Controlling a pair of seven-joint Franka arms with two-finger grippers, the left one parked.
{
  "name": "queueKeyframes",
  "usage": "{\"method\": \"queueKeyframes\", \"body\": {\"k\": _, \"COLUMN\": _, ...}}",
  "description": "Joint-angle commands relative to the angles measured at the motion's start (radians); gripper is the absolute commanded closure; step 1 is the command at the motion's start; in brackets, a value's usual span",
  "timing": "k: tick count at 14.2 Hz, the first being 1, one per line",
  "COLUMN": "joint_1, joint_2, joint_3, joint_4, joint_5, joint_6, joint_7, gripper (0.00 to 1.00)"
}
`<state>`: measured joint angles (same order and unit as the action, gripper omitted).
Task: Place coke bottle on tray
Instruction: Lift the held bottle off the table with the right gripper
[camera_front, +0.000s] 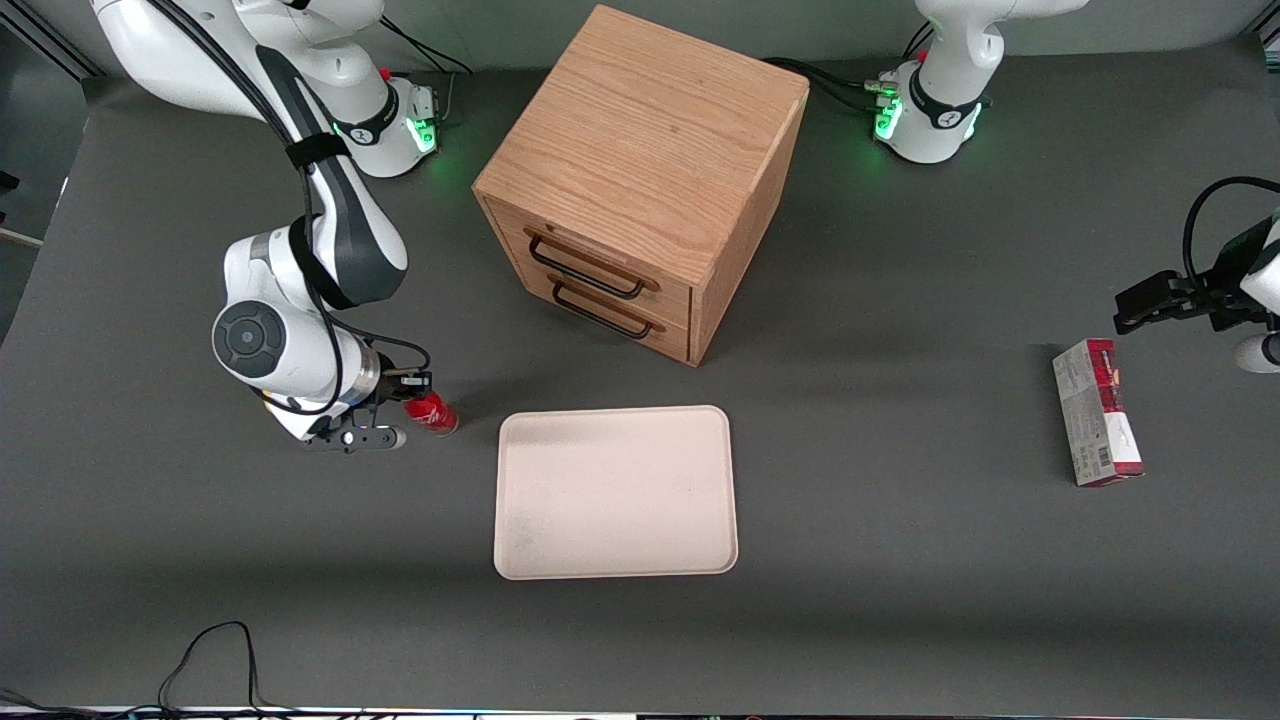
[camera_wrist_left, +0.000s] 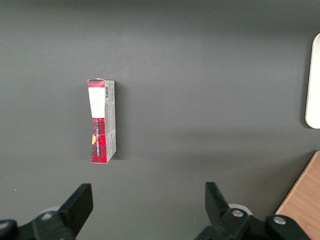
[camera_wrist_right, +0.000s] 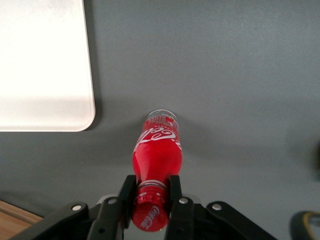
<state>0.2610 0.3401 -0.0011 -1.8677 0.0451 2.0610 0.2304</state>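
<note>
The coke bottle (camera_front: 432, 413) is small and red with a red cap and white lettering. My right gripper (camera_front: 400, 410) is shut on its neck and cap, beside the tray (camera_front: 615, 492) toward the working arm's end of the table. In the right wrist view the black fingers (camera_wrist_right: 127, 192) clamp the bottle (camera_wrist_right: 157, 152) just under the cap, its body pointing away from the gripper (camera_wrist_right: 150, 192). The cream-white tray (camera_wrist_right: 42, 65) lies flat with nothing on it, a short gap from the bottle.
A wooden two-drawer cabinet (camera_front: 640, 180) stands farther from the front camera than the tray. A red-and-grey carton (camera_front: 1097, 412) lies toward the parked arm's end of the table; it also shows in the left wrist view (camera_wrist_left: 101, 121).
</note>
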Motion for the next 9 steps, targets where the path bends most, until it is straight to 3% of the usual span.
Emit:
{"method": "queueKeyframes", "body": {"k": 1, "joint_1": 0.004, "joint_2": -0.036, "joint_3": -0.003, "joint_4": -0.03, "joint_5": -0.007, "joint_6": -0.002, "joint_7": -0.003, "gripper": 1.0}}
{"method": "queueKeyframes", "body": {"k": 5, "joint_1": 0.001, "joint_2": -0.049, "joint_3": -0.019, "joint_4": -0.005, "joint_5": -0.007, "joint_6": -0.05, "joint_7": -0.006, "gripper": 1.0}}
{"method": "queueKeyframes", "body": {"k": 9, "joint_1": -0.008, "joint_2": -0.056, "joint_3": -0.028, "joint_4": 0.19, "joint_5": -0.005, "joint_6": -0.313, "joint_7": -0.006, "gripper": 1.0}}
